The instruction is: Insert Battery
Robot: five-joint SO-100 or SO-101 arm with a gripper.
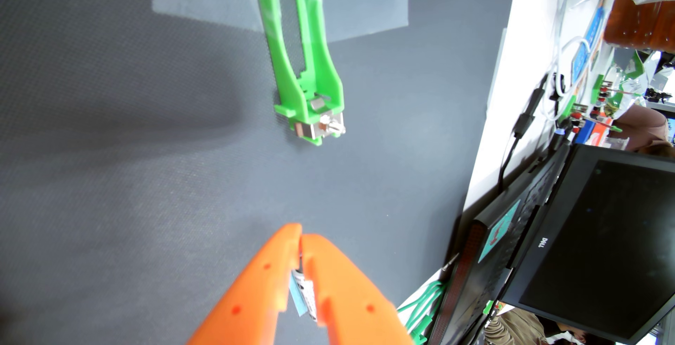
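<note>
gripper (301, 233) closed, whether on anything cannot be told (blurred)

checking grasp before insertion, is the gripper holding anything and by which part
Unclear. The orange gripper is shut, and a small battery is seen between the fingers; whether it is gripped, and by which part, cannot be told.

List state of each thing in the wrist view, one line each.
pincer: orange, tips closed together, something thin seen between the fingers, likely the battery; whether it is held cannot be told.
green holder: lying flat on the dark mat, slot empty, metal contact at its near end.
clear tape: stuck flat on the mat across the holder.
laptop: lid open, screen dark.
</note>
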